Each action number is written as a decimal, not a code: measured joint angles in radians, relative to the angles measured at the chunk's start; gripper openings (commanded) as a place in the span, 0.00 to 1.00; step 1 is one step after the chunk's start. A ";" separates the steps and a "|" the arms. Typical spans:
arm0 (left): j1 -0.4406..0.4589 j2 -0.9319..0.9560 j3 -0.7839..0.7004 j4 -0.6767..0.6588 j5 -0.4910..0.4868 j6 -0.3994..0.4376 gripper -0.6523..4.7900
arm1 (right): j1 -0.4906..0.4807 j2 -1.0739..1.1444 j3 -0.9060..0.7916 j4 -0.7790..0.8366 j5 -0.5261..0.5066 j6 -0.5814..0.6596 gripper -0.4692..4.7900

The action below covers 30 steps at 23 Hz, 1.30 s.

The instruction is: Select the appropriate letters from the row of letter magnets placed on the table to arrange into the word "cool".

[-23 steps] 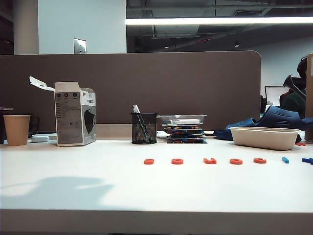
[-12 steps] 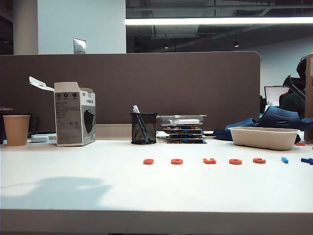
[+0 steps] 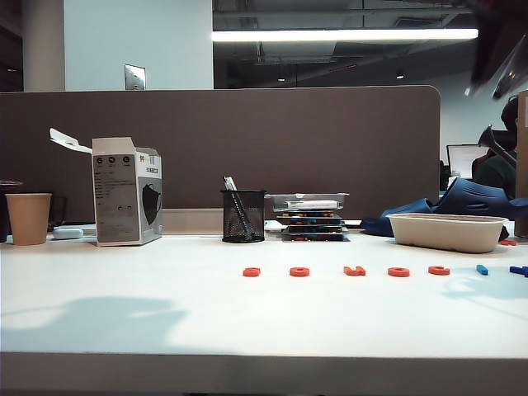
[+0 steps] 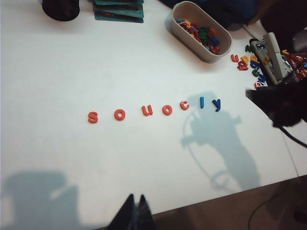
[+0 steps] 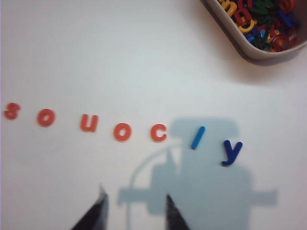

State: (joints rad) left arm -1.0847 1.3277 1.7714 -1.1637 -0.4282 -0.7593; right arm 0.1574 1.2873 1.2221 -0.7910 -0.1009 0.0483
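A row of letter magnets lies on the white table [image 3: 165, 305], spelling s, o, u, o, c, l, y. The orange-red rings [image 5: 46, 117] [image 5: 122, 132], the orange-red c [image 5: 158, 132] and the light-blue bar [image 5: 198, 137] lie flat, and a dark-blue y [image 5: 232, 151] ends the row. My right gripper [image 5: 135, 197] hangs open above the table on the near side of the second ring and the c, holding nothing. It shows as a dark blur [image 3: 495, 49] in the exterior view. My left gripper [image 4: 135, 199] is shut and empty over the table's front edge, far from the row [image 4: 167, 109].
A beige tray [image 4: 192, 36] full of loose coloured letters stands behind the row's right end, with more letters and a tool [image 4: 268, 57] beside it. At the back stand a mesh pen cup [image 3: 242, 216], stacked cases [image 3: 311, 219], a white box [image 3: 126, 191] and a paper cup [image 3: 28, 219].
The right arm has swung into the exterior view at the top right and now casts a shadow by the blue letters. The letters lie where they were.
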 measured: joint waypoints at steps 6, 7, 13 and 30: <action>0.000 0.000 0.000 0.000 0.000 0.000 0.12 | -0.002 0.227 0.149 -0.044 -0.024 -0.033 0.51; 0.000 0.000 0.000 0.000 0.000 0.000 0.12 | -0.002 0.258 0.161 -0.049 -0.027 -0.043 0.51; 0.000 0.000 0.000 0.000 0.000 0.000 0.12 | -0.002 0.444 0.219 -0.081 -0.031 -0.070 0.51; 0.000 0.000 0.000 -0.009 0.000 0.000 0.11 | 0.050 0.631 0.221 -0.003 0.038 -0.116 0.51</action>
State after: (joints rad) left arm -1.0847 1.3277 1.7718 -1.1728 -0.4282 -0.7589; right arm 0.2077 1.9186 1.4429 -0.7940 -0.0631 -0.0677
